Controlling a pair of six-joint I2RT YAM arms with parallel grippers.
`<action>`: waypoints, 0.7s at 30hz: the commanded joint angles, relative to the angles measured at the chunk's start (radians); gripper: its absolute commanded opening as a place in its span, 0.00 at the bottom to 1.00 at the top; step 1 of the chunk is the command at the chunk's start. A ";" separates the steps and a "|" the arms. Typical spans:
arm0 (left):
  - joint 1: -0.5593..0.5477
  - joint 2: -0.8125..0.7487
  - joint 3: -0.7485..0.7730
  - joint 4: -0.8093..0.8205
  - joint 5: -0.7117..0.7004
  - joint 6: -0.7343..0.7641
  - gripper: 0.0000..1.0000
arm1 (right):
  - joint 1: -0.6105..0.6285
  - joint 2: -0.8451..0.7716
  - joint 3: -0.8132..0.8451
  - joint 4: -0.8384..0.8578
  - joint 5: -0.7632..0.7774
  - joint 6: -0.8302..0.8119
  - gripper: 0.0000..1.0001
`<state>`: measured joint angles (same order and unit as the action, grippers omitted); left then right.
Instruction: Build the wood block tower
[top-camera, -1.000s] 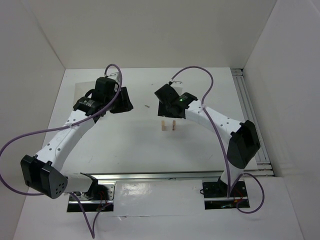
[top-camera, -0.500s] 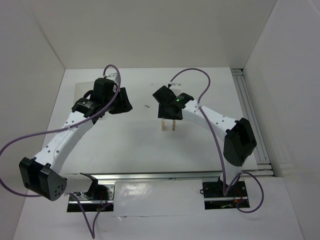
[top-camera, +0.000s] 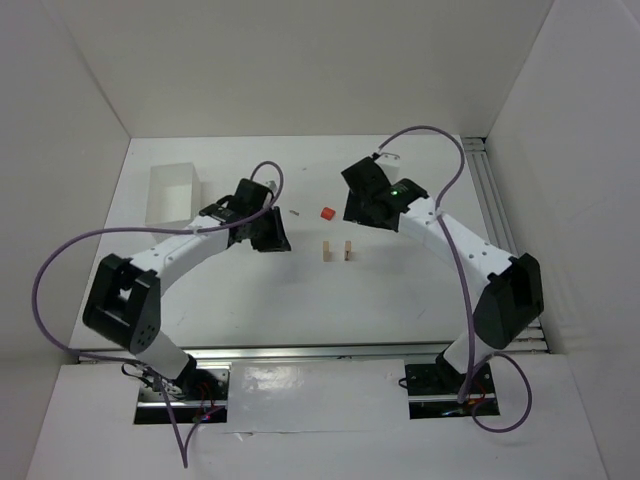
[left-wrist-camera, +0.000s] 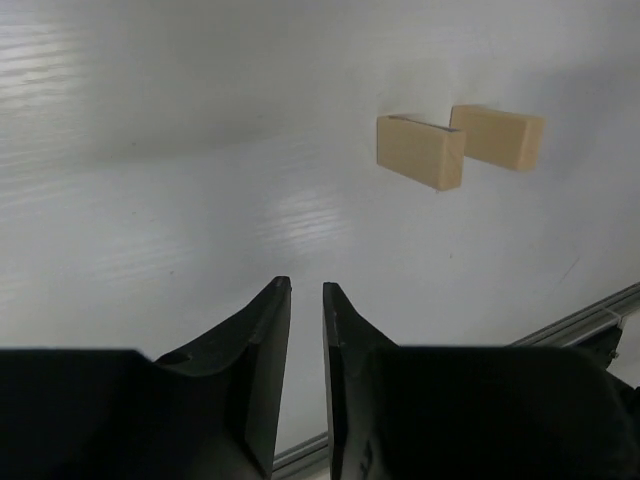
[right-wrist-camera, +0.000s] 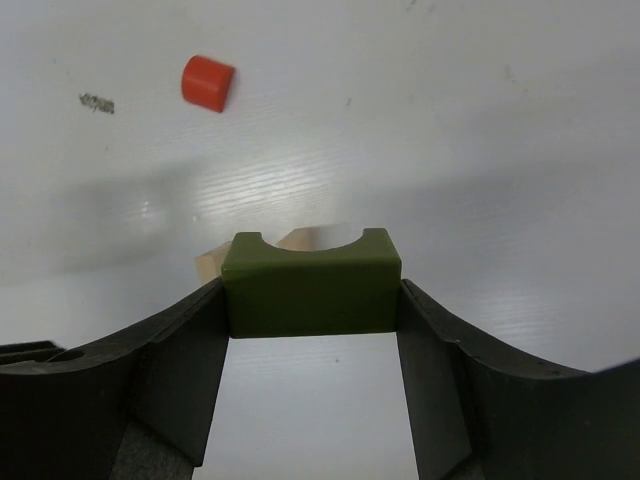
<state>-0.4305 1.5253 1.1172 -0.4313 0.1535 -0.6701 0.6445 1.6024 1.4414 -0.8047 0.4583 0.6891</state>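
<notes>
Two pale tan upright blocks (top-camera: 326, 251) (top-camera: 348, 250) stand side by side mid-table; the left wrist view shows them too (left-wrist-camera: 420, 150) (left-wrist-camera: 497, 135). A red piece (top-camera: 326, 213) lies on the table behind them, also in the right wrist view (right-wrist-camera: 207, 82). My right gripper (top-camera: 358, 205) is shut on a dark green block with an arched notch (right-wrist-camera: 312, 285), held above the table behind the uprights, whose tops peek out behind it (right-wrist-camera: 210, 265). My left gripper (top-camera: 275, 235) is left of the uprights; its fingers (left-wrist-camera: 306, 290) are nearly together and empty.
A white rectangular box (top-camera: 172, 193) stands at the back left. A small dark speck (top-camera: 295, 212) lies left of the red piece. Aluminium rails run along the front edge (top-camera: 330, 350) and the right edge (top-camera: 500, 220). White walls enclose the table.
My left arm swung from the back left in toward the uprights, uncovering the white box. My right gripper drew back from over the uprights, and the red piece now shows.
</notes>
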 joint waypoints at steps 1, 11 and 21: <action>-0.027 0.100 0.021 0.118 0.041 -0.080 0.31 | -0.052 -0.099 -0.036 -0.022 0.028 -0.019 0.51; -0.045 0.320 0.116 0.189 0.032 -0.146 0.19 | -0.135 -0.174 -0.082 -0.004 -0.016 -0.059 0.51; -0.073 0.452 0.199 0.198 0.055 -0.164 0.05 | -0.154 -0.174 -0.092 0.006 -0.026 -0.068 0.51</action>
<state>-0.4915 1.9602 1.2839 -0.2535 0.1894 -0.8188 0.5030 1.4662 1.3495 -0.8093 0.4271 0.6323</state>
